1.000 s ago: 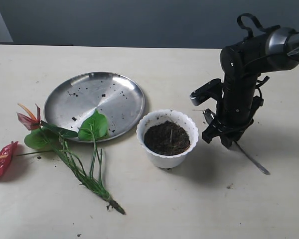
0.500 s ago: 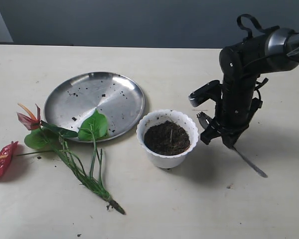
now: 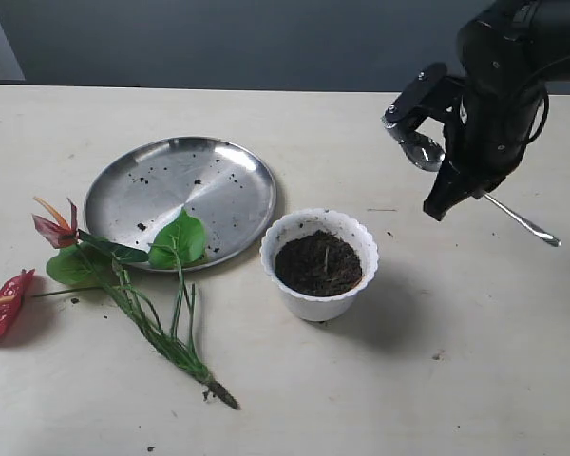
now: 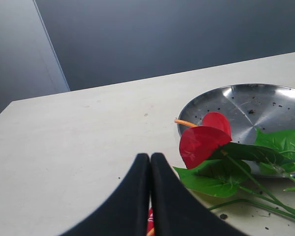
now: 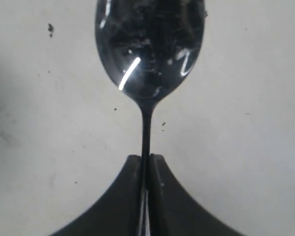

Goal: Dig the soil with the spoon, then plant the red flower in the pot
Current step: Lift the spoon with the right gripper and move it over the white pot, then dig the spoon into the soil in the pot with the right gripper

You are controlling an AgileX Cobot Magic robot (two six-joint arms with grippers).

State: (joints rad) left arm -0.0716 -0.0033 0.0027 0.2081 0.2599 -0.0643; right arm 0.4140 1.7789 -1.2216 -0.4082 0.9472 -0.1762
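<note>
Your right gripper (image 5: 146, 160) is clamped on the spoon (image 5: 150, 54) handle, held in the air right of the pot (image 3: 313, 306), so digging is in hand: next, I judge, swing the bowl over and down into the soil (image 3: 318, 263).

I have the right arm (image 3: 499, 85) held up high on the right of the exterior view, wrist angled downward. The right gripper (image 3: 456, 193) is pinched tight on the thin handle of the spoon (image 3: 423, 150). My left gripper (image 4: 150, 157) points forward, its two black fingers (image 4: 132, 196) pressed flat together.
</note>
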